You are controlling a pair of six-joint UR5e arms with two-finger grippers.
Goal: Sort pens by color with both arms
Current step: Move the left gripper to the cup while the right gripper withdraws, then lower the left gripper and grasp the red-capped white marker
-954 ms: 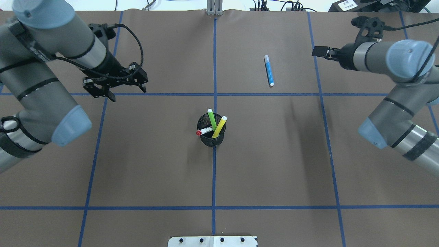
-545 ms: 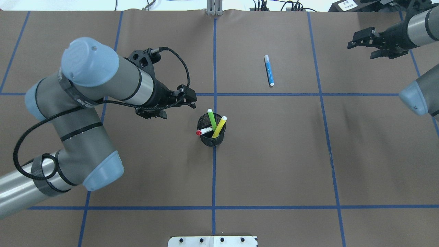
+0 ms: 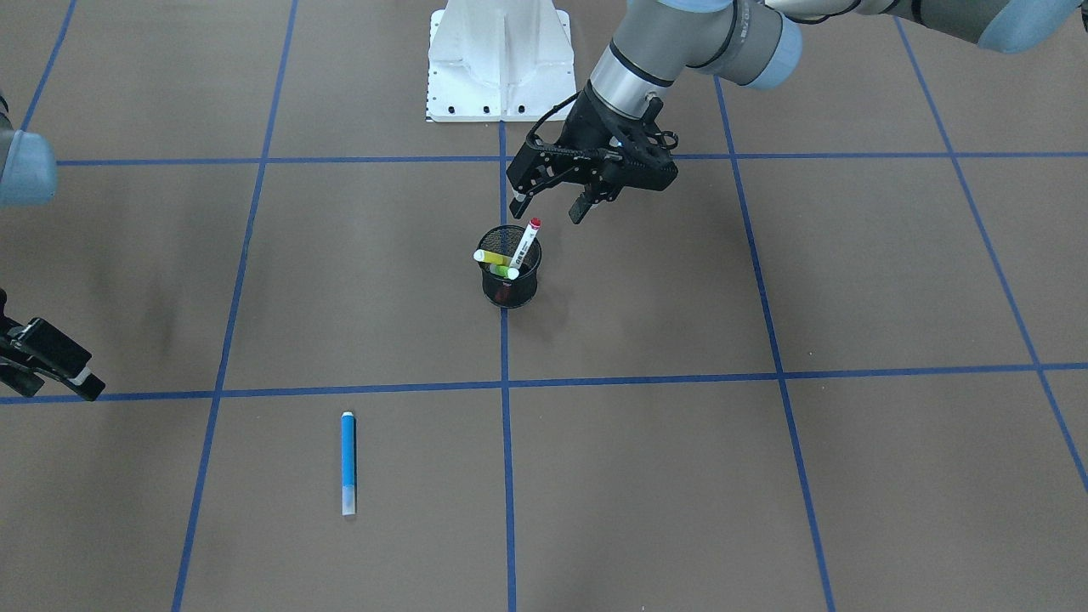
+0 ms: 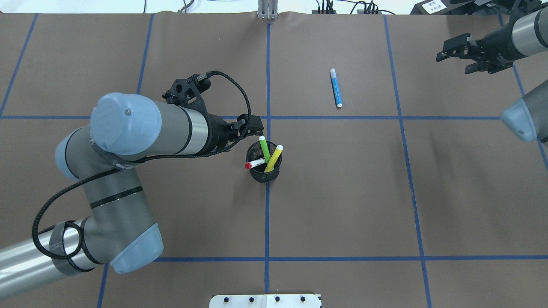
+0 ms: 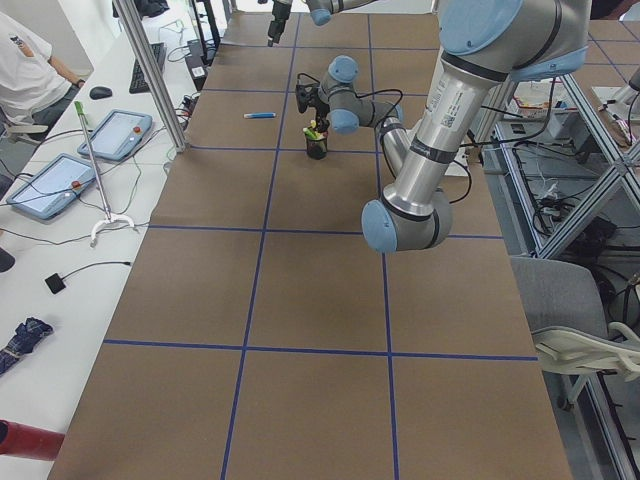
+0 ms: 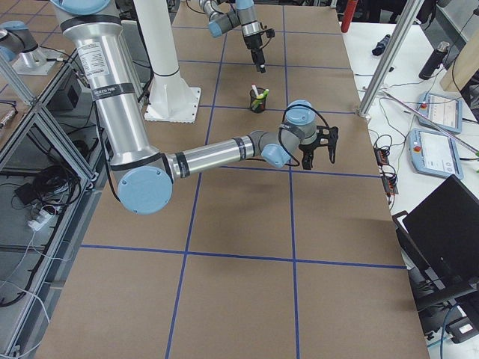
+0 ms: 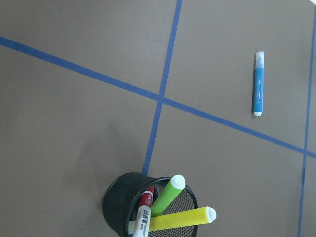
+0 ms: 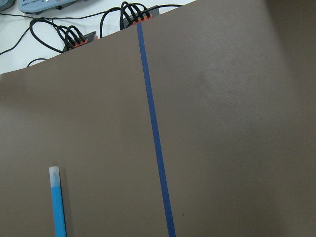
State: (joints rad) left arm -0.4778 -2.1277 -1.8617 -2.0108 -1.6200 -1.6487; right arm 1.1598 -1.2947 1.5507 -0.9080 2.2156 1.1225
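A black mesh cup [image 4: 264, 176] stands at the table's centre with three pens leaning in it: green [image 4: 264, 149], yellow [image 4: 274, 158] and white-barrelled with red ends [image 4: 256, 163]. A blue pen [image 4: 336, 87] lies flat on the far right part of the mat. My left gripper [image 3: 551, 206] hovers open and empty just above and beside the cup [image 3: 510, 289], close to the red-ended pen [image 3: 527, 238]. The left wrist view looks down on the cup [image 7: 116, 207] and the blue pen [image 7: 257, 84]. My right gripper [image 4: 451, 50] is open and empty at the far right edge.
The brown mat carries a grid of blue tape lines. The white pedestal base [image 3: 497, 59] sits at the robot's side of the table. Cables [image 8: 133, 12] run along the far edge. A seated person [image 5: 30, 70] and tablets [image 5: 125, 133] are beside the table.
My left arm has swung right, bringing its gripper from the left of the mat to the cup. My right arm has drawn back to the far right edge. The pens have not moved.
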